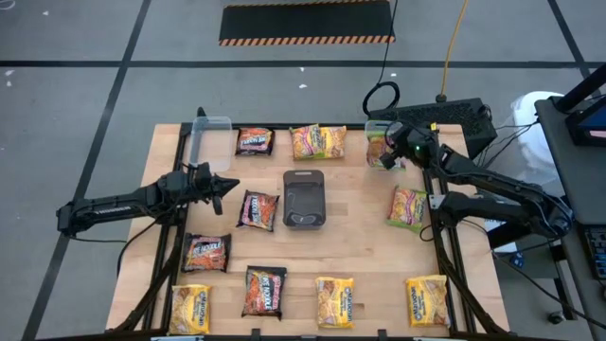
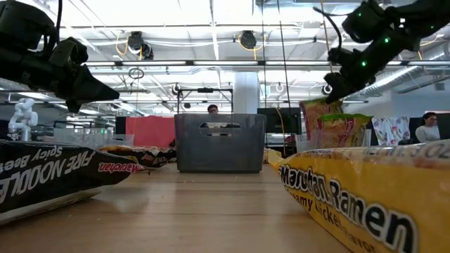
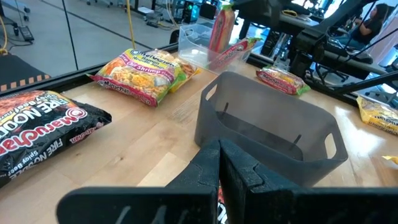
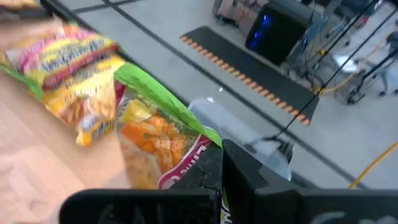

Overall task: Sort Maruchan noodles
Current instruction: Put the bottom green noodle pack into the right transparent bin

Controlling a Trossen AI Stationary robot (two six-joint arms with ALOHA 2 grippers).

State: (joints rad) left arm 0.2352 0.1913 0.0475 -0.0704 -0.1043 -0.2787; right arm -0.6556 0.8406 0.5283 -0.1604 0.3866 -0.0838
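Maruchan noodle packets lie flat over the wooden table: dark ones (image 1: pixel 258 209), yellow ones (image 1: pixel 334 301) along the near edge, and green-edged ones (image 1: pixel 318 141) (image 1: pixel 408 207). My right gripper (image 1: pixel 391 156) is at the far right, shut on a green-edged packet (image 4: pixel 152 134) that stands upright in a clear tub (image 1: pixel 377 130). A second green-edged packet (image 3: pixel 241 46) leans slanted in that tub. My left gripper (image 1: pixel 227 185) hangs shut and holds nothing, left of the dark grey tray (image 1: pixel 304 199). My right gripper pinches the green-edged packet by an upper edge (image 4: pixel 186 171) between its two fingers. The fingers come slanting down from the table's right side. The packet hangs upright below them (image 2: pixel 318 130) inside the clear tub. Whether its lower end rests on the tub's floor cannot be seen.
Another clear tub (image 1: pixel 211 133) stands at the far left corner. The grey tray sits in the table's middle. Bare wood lies between the tray and the near row of packets. People show in the room beyond the far edge.
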